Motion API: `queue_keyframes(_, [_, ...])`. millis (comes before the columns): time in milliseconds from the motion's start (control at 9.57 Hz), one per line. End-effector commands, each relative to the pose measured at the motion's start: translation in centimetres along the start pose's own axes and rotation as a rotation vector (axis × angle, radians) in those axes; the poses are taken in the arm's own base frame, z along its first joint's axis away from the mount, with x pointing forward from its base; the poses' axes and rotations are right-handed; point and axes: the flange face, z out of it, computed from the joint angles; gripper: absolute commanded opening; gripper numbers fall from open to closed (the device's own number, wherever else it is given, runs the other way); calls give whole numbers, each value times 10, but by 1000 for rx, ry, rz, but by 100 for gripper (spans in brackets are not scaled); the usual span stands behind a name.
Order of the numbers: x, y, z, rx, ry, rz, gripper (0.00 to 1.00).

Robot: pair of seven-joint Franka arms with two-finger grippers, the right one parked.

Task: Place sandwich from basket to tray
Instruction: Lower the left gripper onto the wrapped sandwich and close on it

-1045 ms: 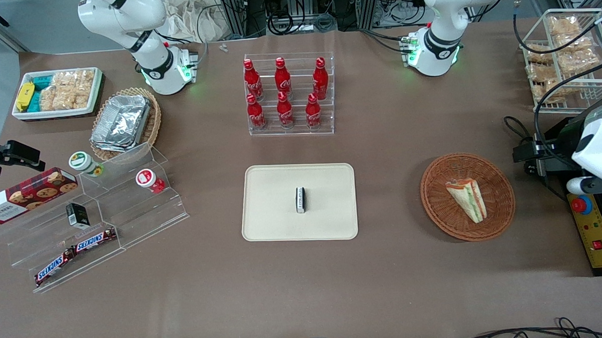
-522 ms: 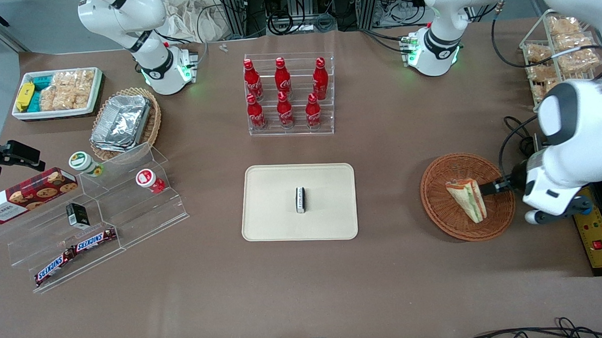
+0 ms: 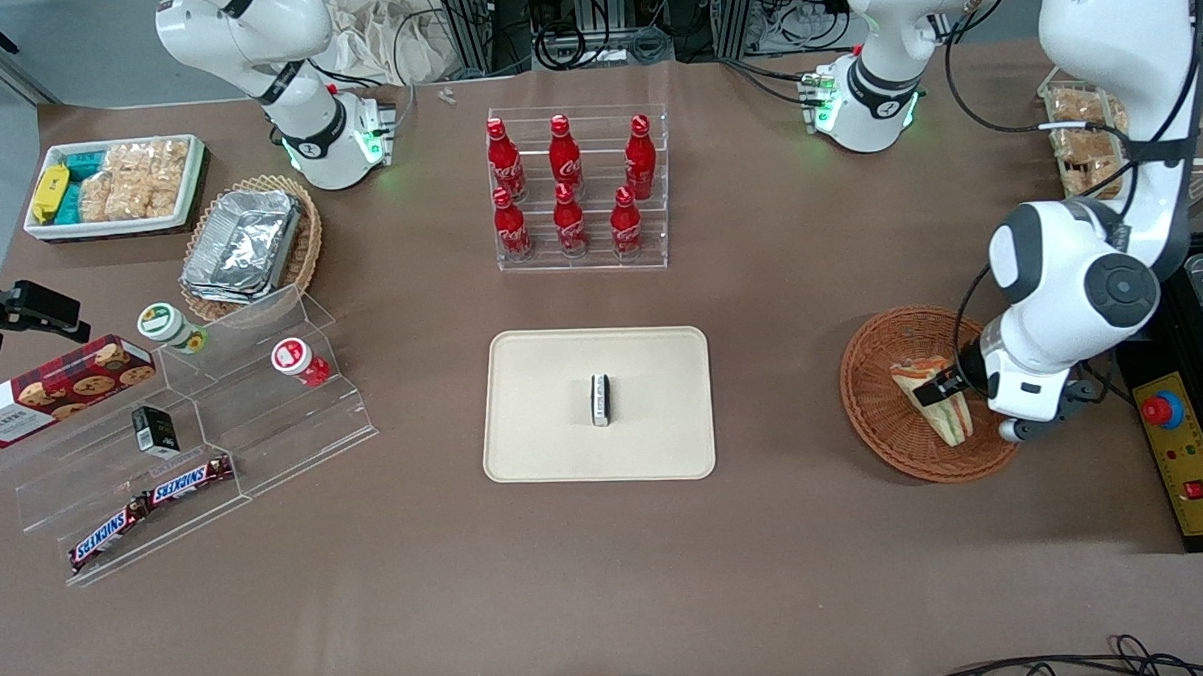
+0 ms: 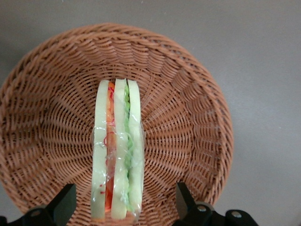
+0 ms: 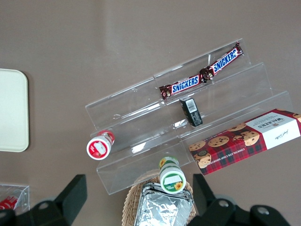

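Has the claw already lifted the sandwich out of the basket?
No. The sandwich lies in the basket, and the open claw hangs above it, one finger to each side, not touching it.

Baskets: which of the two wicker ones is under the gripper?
The reddish-brown basket holding the sandwich; the gripper hovers open above it. The tan basket holds foil containers.

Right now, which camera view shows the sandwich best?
The left wrist view: the sandwich lies unobstructed in the basket, between the open gripper fingers. The front view shows it partly hidden by the arm; the right wrist view misses it.
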Motion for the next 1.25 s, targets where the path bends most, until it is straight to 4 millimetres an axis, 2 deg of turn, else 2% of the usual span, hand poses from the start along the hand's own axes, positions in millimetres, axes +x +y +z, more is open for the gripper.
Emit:
queue_keyframes(0, [-1,-8,22,0,19,-27,95])
queue_keyframes(104, [-3,-10,35,-4,26,-26,94])
queue_keyframes(209, [-5,-13,46,-3,23,-28,88])
queue_keyframes(313, [-5,-15,54,3,12,-27,71])
queue_keyframes(418, [-6,-14,54,5,11,-21,43])
queue_keyframes(627, [-4,-11,40,4,15,-23,0])
queue_keyframes(731, [-2,-9,24,14,2,-22,0])
queue_keyframes(940, [-1,8,-36,62,-65,0,0])
queue_keyframes(1149, [7,41,-135,116,-150,27,0])
